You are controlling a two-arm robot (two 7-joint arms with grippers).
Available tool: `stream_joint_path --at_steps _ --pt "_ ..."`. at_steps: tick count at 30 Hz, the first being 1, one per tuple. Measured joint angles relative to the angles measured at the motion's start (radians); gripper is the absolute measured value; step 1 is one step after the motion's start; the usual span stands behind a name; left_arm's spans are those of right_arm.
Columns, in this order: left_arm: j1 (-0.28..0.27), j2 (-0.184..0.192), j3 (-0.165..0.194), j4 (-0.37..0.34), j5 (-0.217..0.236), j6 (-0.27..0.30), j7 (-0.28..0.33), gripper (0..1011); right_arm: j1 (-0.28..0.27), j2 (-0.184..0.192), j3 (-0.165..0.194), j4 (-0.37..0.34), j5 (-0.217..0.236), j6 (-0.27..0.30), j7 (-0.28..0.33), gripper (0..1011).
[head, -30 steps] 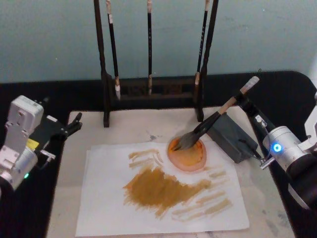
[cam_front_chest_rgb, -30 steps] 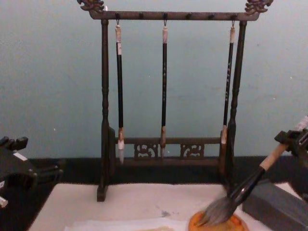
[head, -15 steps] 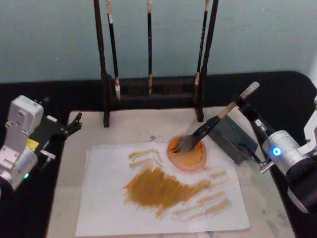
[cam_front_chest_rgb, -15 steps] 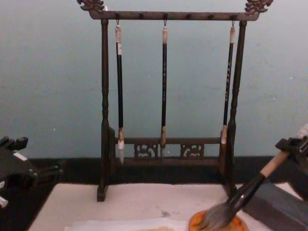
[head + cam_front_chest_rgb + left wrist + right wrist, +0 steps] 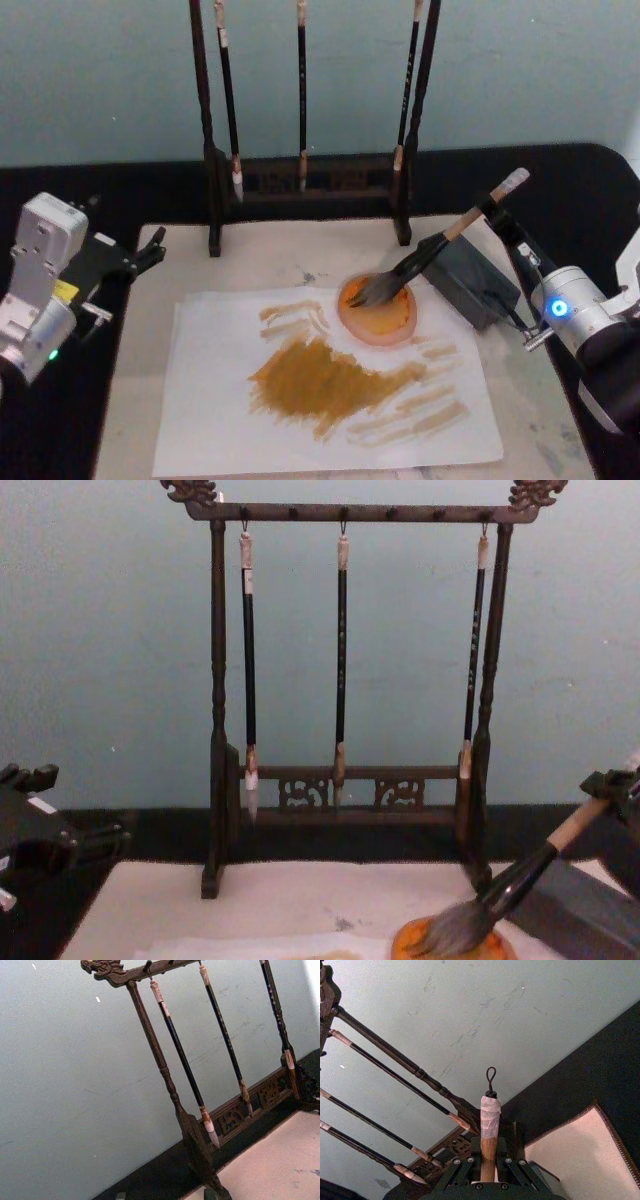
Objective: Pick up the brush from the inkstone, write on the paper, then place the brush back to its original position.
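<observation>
A pale mat (image 5: 270, 255) before a blue-green wall carries the paper (image 5: 220, 420), already streaked ochre, so I judge the writing done and the return in hand. The brush (image 5: 428, 255) slants from centre frame toward the upper right, bristles down in the inkstone (image 5: 390, 335), its handle clamped near the capped end by the right gripper (image 5: 490, 207), with the left gripper (image 5: 148, 252) parked at the left edge. Next the jaws must part and back away without dragging the head out. Whether the handle touches the grey block (image 5: 470, 280) beneath is hard to tell, and the chest view cuts the inkstone off at its bottom edge.
</observation>
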Motion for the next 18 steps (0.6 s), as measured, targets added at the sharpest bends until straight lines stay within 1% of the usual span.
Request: stream_joint_path --at_steps 10,13,18 --pt "0.000 0.000 0.000 0.000 0.000 0.000 0.000 1010 -0.003 0.010 -0.014 0.000 0.023 -0.012 -0.020 176" --pt "0.000 0.000 0.000 0.000 0.000 0.000 0.000 1010 -0.005 0.014 -0.020 -0.002 0.026 -0.018 -0.025 176" --pt "0.000 0.000 0.000 0.000 0.000 0.000 0.000 1009 -0.005 0.013 -0.019 -0.002 0.026 -0.017 -0.025 176"
